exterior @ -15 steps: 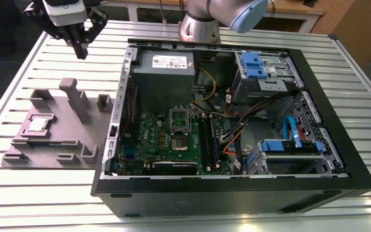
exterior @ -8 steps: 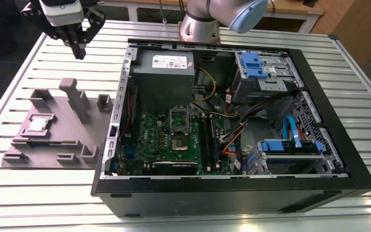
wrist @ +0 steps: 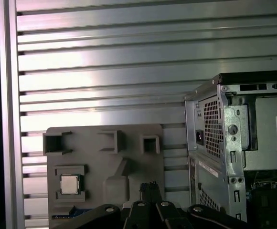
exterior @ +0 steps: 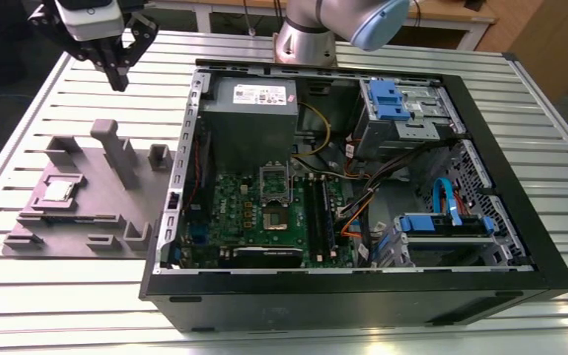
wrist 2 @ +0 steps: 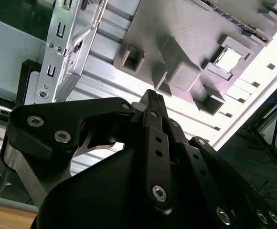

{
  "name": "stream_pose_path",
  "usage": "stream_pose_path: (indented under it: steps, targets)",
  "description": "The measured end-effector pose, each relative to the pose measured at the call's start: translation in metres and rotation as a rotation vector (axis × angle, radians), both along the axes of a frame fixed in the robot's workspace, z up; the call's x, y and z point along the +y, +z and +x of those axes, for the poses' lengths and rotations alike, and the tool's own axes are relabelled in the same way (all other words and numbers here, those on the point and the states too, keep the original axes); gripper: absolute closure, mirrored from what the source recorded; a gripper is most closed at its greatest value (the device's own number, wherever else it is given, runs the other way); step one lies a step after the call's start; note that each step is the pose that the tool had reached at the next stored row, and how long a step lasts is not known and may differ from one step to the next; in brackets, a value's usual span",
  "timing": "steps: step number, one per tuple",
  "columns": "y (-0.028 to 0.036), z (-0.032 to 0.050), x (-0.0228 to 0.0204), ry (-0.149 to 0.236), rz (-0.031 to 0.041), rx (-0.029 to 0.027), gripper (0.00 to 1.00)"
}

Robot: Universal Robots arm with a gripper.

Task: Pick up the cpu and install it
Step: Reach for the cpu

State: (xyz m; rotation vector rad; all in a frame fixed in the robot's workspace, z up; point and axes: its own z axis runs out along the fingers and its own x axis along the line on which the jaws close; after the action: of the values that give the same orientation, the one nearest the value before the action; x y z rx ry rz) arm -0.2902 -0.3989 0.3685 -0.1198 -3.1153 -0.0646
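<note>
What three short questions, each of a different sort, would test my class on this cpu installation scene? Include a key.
1. True or false: the cpu lies in the grey fixture, outside the computer case.
2. The end effector is: A) shut, empty, apart from the cpu; B) gripping the cpu; C) inside the case.
3. In the exterior view, the fixture stands on the case's ____ side.
Key: 1 true; 2 A; 3 left.
</note>
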Motion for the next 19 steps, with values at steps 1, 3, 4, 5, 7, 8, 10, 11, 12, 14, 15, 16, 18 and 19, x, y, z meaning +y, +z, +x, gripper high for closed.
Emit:
stream_pose_path:
  steps: [1,3,4,5,7,8,10,11,12,14,15,16,18,19]
  targets:
    - [-0.0001,-0.0005,0.0,0.0,0.0,0.0,0.9]
    - [-0.0003,-0.0017,0.0,0.0,0.0,0.0002,0.9]
    - [-0.0005,-0.0024,0.0,0.0,0.0,0.0002,0.9]
    - [-0.0007,-0.003,0.0,0.0,0.0001,0.0001,0.9]
    - [-0.0009,-0.0044,0.0,0.0,0.0001,0.0002,0.9]
    - [-0.001,-0.0051,0.0,0.0,0.0,0.0002,0.9]
    - [-0.0013,-0.0063,0.0,0.0,0.0001,0.0002,0.9]
    - [-0.0014,-0.0071,0.0,0.0,0.0001,0.0003,0.9]
    - [-0.0015,-0.0078,0.0,0.0,0.0001,0.0003,0.9]
    - [-0.0016,-0.0093,0.0,0.0,0.0001,0.0004,0.9]
    - [-0.0018,-0.0101,0.0,0.0,0.0001,0.0003,0.9]
    - [-0.0018,-0.0108,0.0,0.0,0.0001,0.0004,0.9]
    - [-0.0021,-0.0118,0.0,0.0,0.0001,0.0004,0.9]
    - [-0.0021,-0.0124,0.0,0.0,0.0001,0.0005,0.9]
